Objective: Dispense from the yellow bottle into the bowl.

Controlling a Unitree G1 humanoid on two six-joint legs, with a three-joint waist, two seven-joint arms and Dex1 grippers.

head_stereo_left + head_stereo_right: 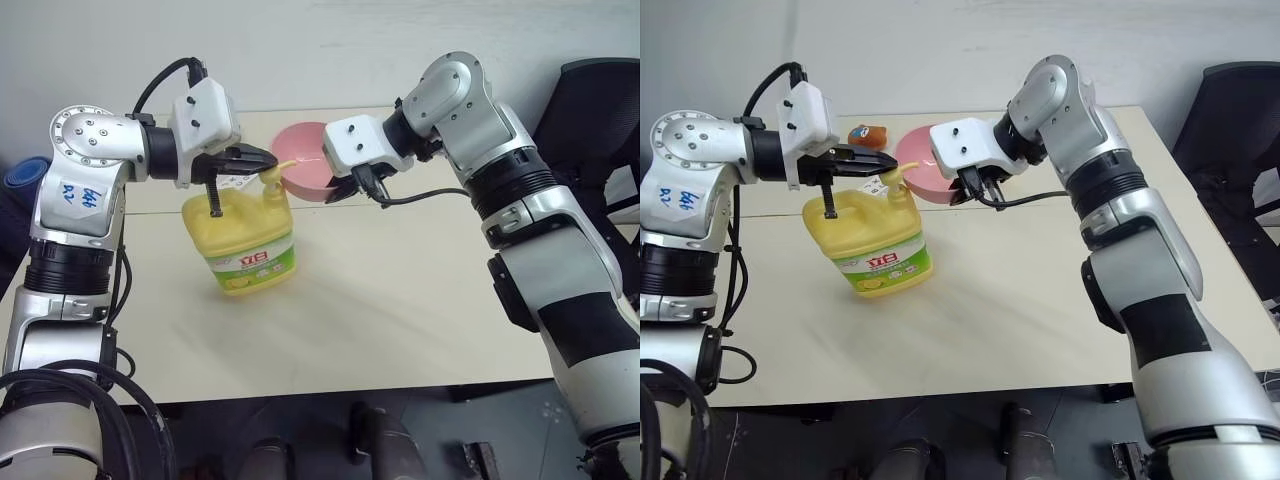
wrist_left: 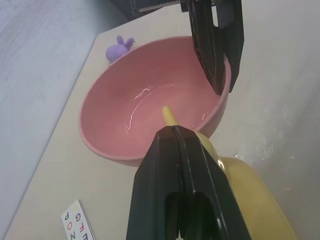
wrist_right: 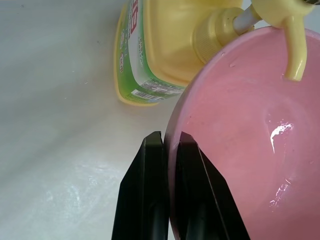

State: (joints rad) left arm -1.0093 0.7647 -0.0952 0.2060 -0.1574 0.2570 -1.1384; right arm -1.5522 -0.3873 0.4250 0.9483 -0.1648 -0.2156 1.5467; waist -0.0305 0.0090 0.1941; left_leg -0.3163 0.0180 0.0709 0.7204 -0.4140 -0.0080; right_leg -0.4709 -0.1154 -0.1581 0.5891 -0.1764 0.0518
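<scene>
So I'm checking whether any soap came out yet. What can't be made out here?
- Liquid in the bowl: both wrist views show only glare streaks, too faint to call soap.
- The yellow bottle pump head: in the left wrist view, the left gripper covers most of it.
- The bowl's right rim: in the left eye view, the right gripper hides it.
- Fine print on the bottle's label: too small to read.

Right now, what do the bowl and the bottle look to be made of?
Bowl: likely smooth, glossy pink plastic; its inside shows bright highlights, and the thin rim sits pinched between the right gripper fingers. Bottle: probably semi-gloss yellow plastic, opaque with moulded handle and pump spout, carrying a shiny green-and-white printed label. Neither can be told for certain by look alone.
</scene>
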